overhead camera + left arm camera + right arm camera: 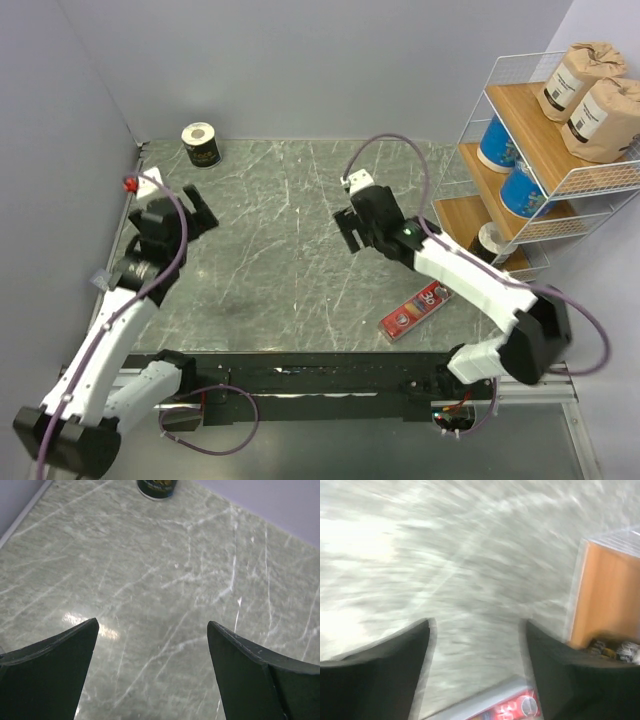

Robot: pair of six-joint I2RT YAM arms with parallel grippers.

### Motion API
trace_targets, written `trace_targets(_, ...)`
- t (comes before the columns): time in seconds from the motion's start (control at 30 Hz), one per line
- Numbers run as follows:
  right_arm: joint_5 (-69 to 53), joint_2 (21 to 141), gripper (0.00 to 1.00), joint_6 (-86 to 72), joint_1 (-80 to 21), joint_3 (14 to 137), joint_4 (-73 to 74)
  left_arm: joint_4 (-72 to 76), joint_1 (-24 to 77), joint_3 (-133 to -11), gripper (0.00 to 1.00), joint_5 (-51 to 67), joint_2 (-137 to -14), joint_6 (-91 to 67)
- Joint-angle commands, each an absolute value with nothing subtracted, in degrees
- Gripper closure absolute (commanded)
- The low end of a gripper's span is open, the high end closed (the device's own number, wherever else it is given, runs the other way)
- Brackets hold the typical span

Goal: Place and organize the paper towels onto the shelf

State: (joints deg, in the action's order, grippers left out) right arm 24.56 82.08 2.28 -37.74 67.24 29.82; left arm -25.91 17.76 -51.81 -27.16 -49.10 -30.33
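Two brown paper bags and three paper towels stand on the white wire shelf [478, 118] at the right: the bags [590, 95] on the top tier, two blue rolls [510, 165] on the middle tier, and a black roll with a white top [490, 238] on the lowest tier. Another black roll [201, 145] [157, 487] stands on the table at the far left. My left gripper [203, 213] [152, 630] is open and empty, a little short of that roll. Over the middle of the table my right gripper [345, 232] [477, 630] is open with nothing between its fingers, left of the shelf.
A flat red box [415, 310] [517, 709] lies on the grey marble table near the front right, beside the right arm. Grey walls close off the left and far sides. The right wrist view is blurred, with a wooden tier [605, 595] at its right edge.
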Motion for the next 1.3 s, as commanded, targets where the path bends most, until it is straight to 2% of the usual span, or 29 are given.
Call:
trace_targets(0.0,13.3,72.3,0.01,-1.9,-42.1,63.4,25.8,-21.7,9.8,-60.3,0.03,-19.6,-57.8,-32.4)
trace_targets(0.17,5.3,63.9,0.0,-5.0,-44.9,58.8,21.8,-17.4,2.2,-69.1,0.03,-13.0,-71.0,-30.4)
trace_targets(0.3,0.8,60.6,0.0,-6.5,-46.1,55.6,18.7,-18.1,-1.3,-78.8,0.01,-12.7,-86.4,-30.0)
trace_targets(0.43,-1.1,59.9,0.0,-6.8,-47.4,55.0,17.8,-18.5,-5.7,-91.4,0.07,-7.2,-98.3,-35.4)
trace_targets(0.53,-1.1,59.9,0.0,-5.7,-47.7,54.9,17.4,-18.4,-6.6,-99.4,0.08,-6.2,-107.2,-37.4)
trace_targets(0.7,-0.1,60.5,0.0,-4.6,-47.7,55.6,17.8,-17.1,-8.5,-107.6,0.12,-0.7,-120.0,-40.6)
trace_targets(0.97,-2.1,59.8,0.01,-4.9,-47.8,54.4,15.4,-11.0,-10.9,-115.3,0.1,4.7,-131.3,-41.4)
trace_targets(1.27,-1.1,60.4,0.0,-4.2,-47.8,53.7,14.9,-3.1,-12.2,-116.5,0.04,12.5,-135.9,-39.9)
